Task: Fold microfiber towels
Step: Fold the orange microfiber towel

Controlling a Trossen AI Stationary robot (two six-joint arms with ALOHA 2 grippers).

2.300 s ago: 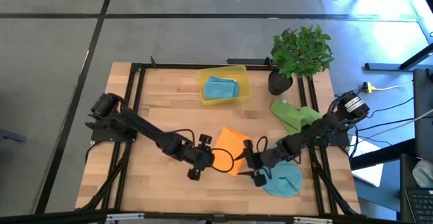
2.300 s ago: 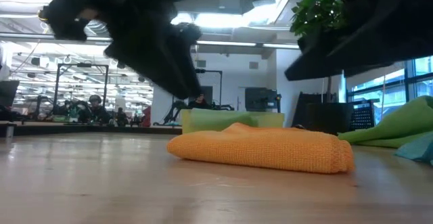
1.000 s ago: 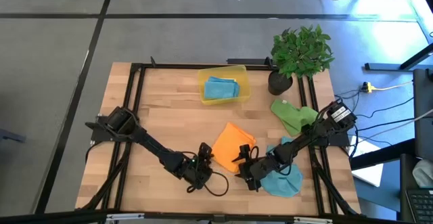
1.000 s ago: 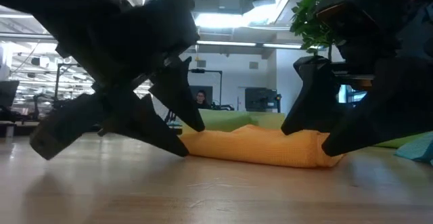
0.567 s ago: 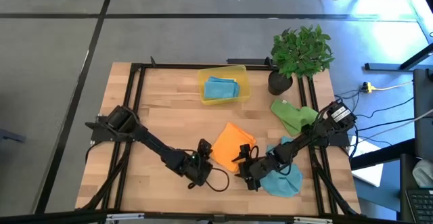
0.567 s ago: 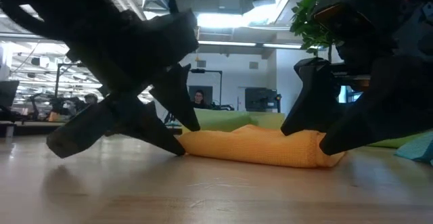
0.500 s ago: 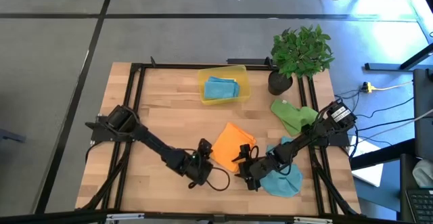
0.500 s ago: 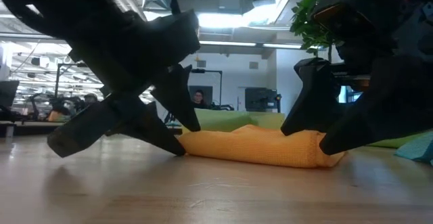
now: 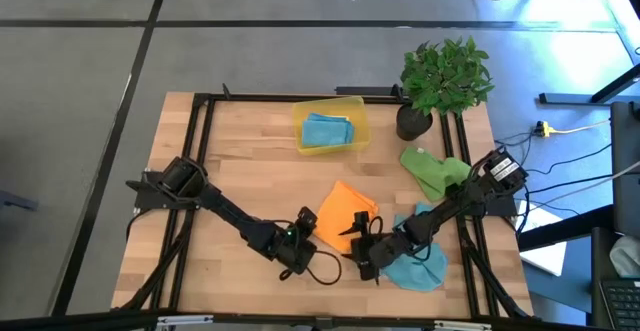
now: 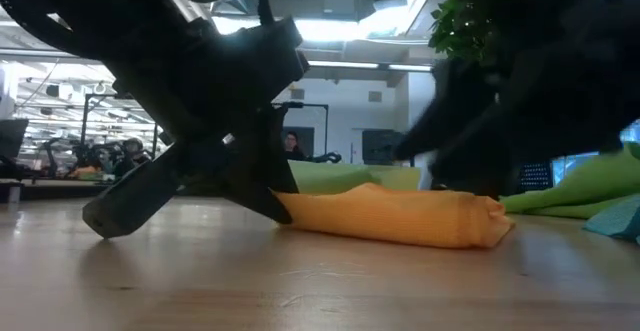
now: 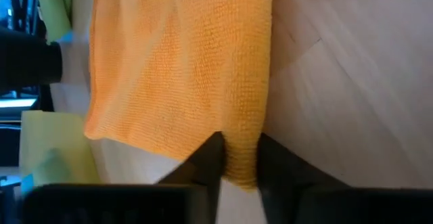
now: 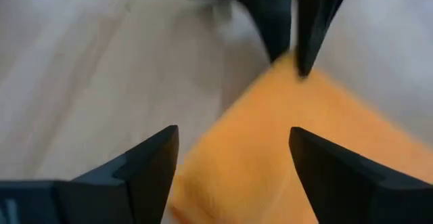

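Note:
The orange towel [image 9: 346,211] lies folded on the table near its front middle; it also shows in the low view [image 10: 400,217]. My left gripper [image 9: 307,230] is low at the towel's near left corner and shut on it. My right gripper [image 9: 354,241] is open at the towel's near right corner, its fingers [image 12: 145,166] standing on either side of the cloth [image 12: 291,136] without a touch that I can see. A teal towel [image 9: 416,265] lies crumpled by the right arm. A green towel [image 9: 436,170] lies farther back. Another teal towel [image 9: 326,130] lies in the bin. My left gripper pinches the orange towel's near left corner [image 11: 239,158] between its two fingers [image 11: 206,164]. It comes slanting down from the table's left. One layer or several, I cannot tell. The towel lies flat on the table, slack.
A translucent yellow bin [image 9: 357,109] stands at the back middle. A potted plant [image 9: 443,75] stands at the back right corner. Bare wood lies to the left of the orange towel and along the front edge.
My left gripper has edged toward the orange towel and shut on its near left corner. My right gripper has shifted a little toward the table's left, so the towel's right end now shows uncovered in the low view. The towel itself has stayed in place.

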